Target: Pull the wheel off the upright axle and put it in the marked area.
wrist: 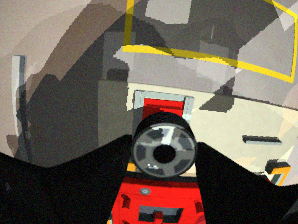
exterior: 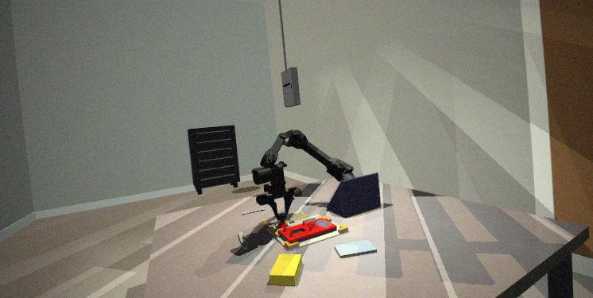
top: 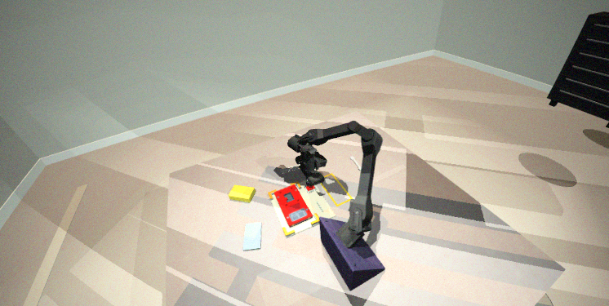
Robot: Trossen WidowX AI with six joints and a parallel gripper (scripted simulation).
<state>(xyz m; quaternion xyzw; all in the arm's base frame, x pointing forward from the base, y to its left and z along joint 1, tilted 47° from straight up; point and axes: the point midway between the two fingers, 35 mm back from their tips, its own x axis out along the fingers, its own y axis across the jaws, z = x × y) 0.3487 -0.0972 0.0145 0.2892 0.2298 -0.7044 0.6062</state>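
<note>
The wheel (wrist: 177,140) is a dark ring with a grey, slotted face and a black centre hole. My gripper (top: 313,182) (exterior: 281,216) (wrist: 164,145) points down and is shut on it, one finger on each side. A red block (top: 310,188) (exterior: 283,224) (wrist: 163,106) stands under the wheel, beside the larger red plate. The axle is not distinct, so I cannot tell whether the wheel is still around it. The marked area (top: 341,185) (wrist: 250,69) is a yellow outline on the table, just beyond the cream board.
The red plate (top: 300,201) (exterior: 307,230) lies on the cream board beside the gripper. A yellow block (top: 241,192) (exterior: 285,270) and a pale blue slab (top: 252,235) (exterior: 355,248) lie outside the board. A thin white rod (top: 355,163) (exterior: 253,212) lies past the marked area.
</note>
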